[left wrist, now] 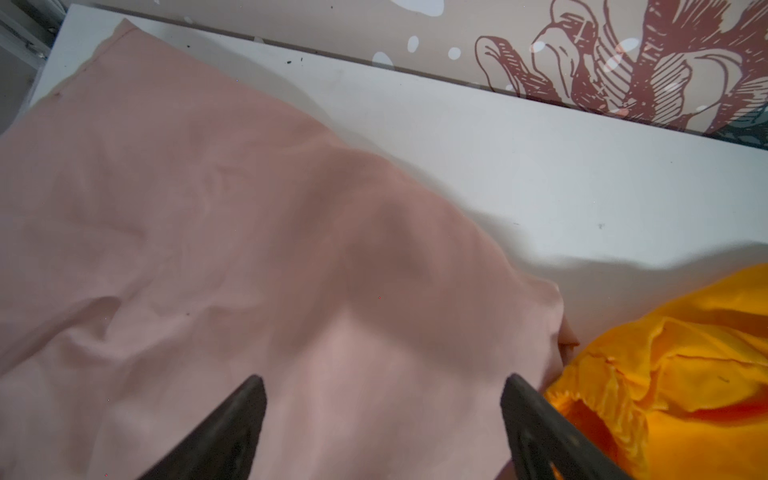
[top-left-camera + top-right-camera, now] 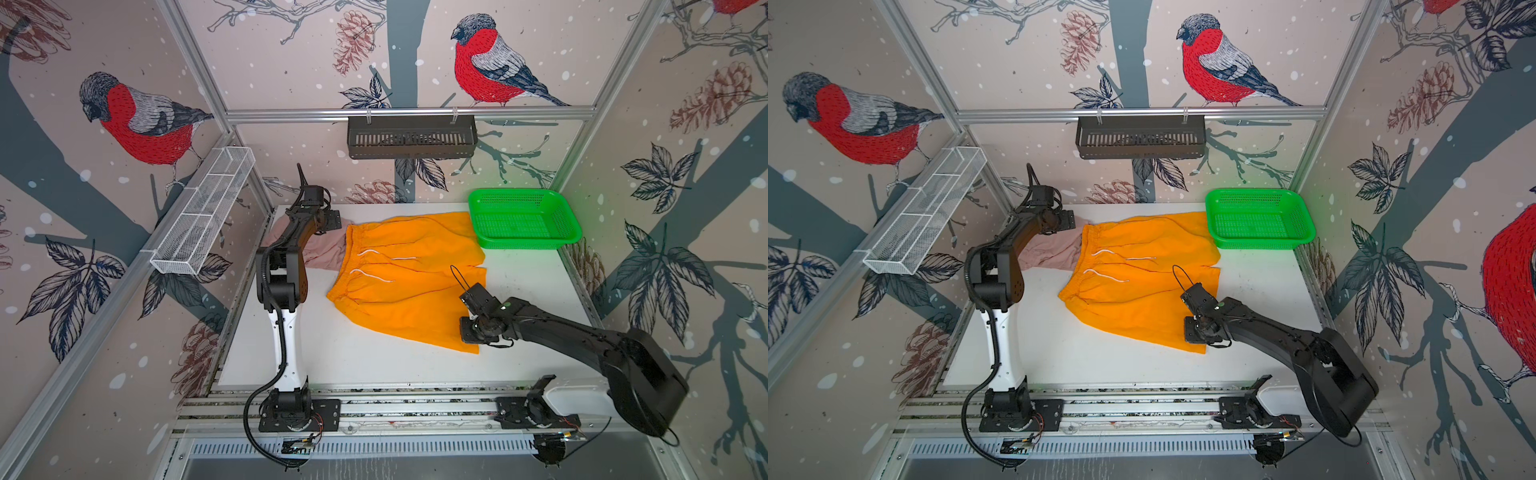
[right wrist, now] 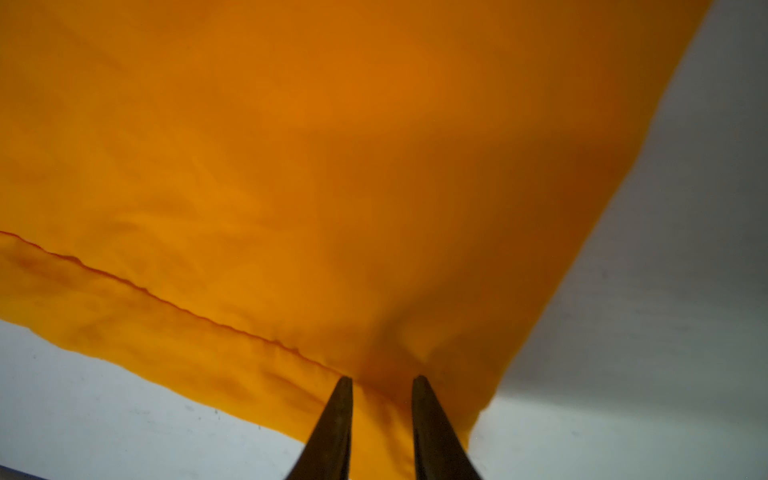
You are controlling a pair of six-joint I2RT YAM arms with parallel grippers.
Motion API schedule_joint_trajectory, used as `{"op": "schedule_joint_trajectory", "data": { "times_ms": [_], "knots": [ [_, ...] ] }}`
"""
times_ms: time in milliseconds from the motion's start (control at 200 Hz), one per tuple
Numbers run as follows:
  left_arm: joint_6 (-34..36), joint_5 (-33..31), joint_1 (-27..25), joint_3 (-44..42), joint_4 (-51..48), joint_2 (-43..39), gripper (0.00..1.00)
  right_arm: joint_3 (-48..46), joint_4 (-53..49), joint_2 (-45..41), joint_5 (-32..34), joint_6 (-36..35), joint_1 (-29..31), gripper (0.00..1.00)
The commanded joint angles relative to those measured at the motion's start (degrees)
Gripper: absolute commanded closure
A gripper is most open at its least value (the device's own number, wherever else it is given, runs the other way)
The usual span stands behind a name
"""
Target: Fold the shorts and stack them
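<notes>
The orange shorts point(image 2: 399, 274) lie spread flat on the white counter point(image 2: 353, 357). One leg reaches up against the front corner of the green basket point(image 2: 519, 245), and the gathered waistband with its white drawstrings point(image 2: 374, 276) is on the side turned away from the basket. The pink shorts point(image 2: 324, 253) sit rumpled beyond that waistband, touching it and well apart from the basket.

My right claw point(image 3: 382, 382) is down at the hem corner of the orange leg that lies farther from the basket. Its fingers point(image 3: 336, 424) are slightly parted and opening, with the orange cloth loose between them. The hem seam runs off to one side of it, and bare counter shows under the edge.

My left claw point(image 1: 382, 386) is over the pink shorts, on the far side of the orange pair from the basket. Its fingers point(image 1: 232, 428) are spread wide with only pink cloth between them. I cannot tell whether the tips touch the fabric.
</notes>
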Motion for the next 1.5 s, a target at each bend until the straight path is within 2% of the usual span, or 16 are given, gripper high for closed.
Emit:
{"op": "schedule_joint_trajectory", "data": {
  "times_ms": [0,60,200,340,655,755,800,860,945,1055,1201,1291,1406,1491],
  "knots": [
    [0.58,-0.96,0.23,3.31,-1.82,2.69,0.18,-0.63,-5.02,-3.58,2.02,0.66,-1.67,0.69],
    [0.47,0.03,0.23,5.35,-2.08,4.84,0.23,-0.50,-4.55,-4.43,2.33,-0.15,-2.18,0.67],
    [1.26,4.15,0.23,9.42,-4.20,9.19,0.44,0.29,-1.57,-5.07,1.99,-1.57,-1.95,0.62],
    [1.10,5.87,0.31,10.63,-3.70,12.40,0.46,0.51,1.68,-7.36,2.36,-1.77,-1.11,0.57],
    [-4.54,4.81,2.42,12.00,2.76,15.10,0.38,-1.30,2.66,-9.39,3.83,-0.31,-0.91,0.52],
    [-5.35,5.97,2.97,12.24,5.18,15.37,0.27,-1.78,3.81,-9.67,4.03,-0.23,-0.86,0.50],
    [-5.39,7.11,3.02,12.80,5.53,15.31,0.18,-1.64,4.43,-9.79,4.06,-0.68,-0.86,0.50],
    [-5.53,9.38,2.95,13.24,5.28,14.61,0.03,-1.27,5.43,-10.09,4.40,-1.30,-0.92,0.48],
    [-6.46,12.01,2.87,12.05,4.68,11.84,0.02,-0.62,6.83,-10.31,4.82,-2.48,-1.27,0.45],
    [-7.78,11.77,2.82,5.91,3.96,4.71,0.02,0.33,8.81,-10.38,5.32,-3.95,-3.12,0.42],
    [-10.96,12.42,2.50,-8.75,7.67,-8.07,0.02,1.48,10.56,-10.15,2.21,-5.11,-7.34,0.41],
    [-14.02,13.18,1.63,-18.97,11.25,-16.54,0.02,3.70,5.73,-9.90,-0.04,-4.14,-8.76,0.40],
    [-17.39,13.31,-0.10,-31.70,14.18,-26.95,0.02,5.67,-4.51,-9.90,-8.32,-2.74,-10.18,0.36],
    [-19.56,13.36,-0.76,-41.47,16.62,-34.20,0.02,2.91,-6.70,-11.88,-13.11,-0.26,-9.77,0.36]
  ]
}}
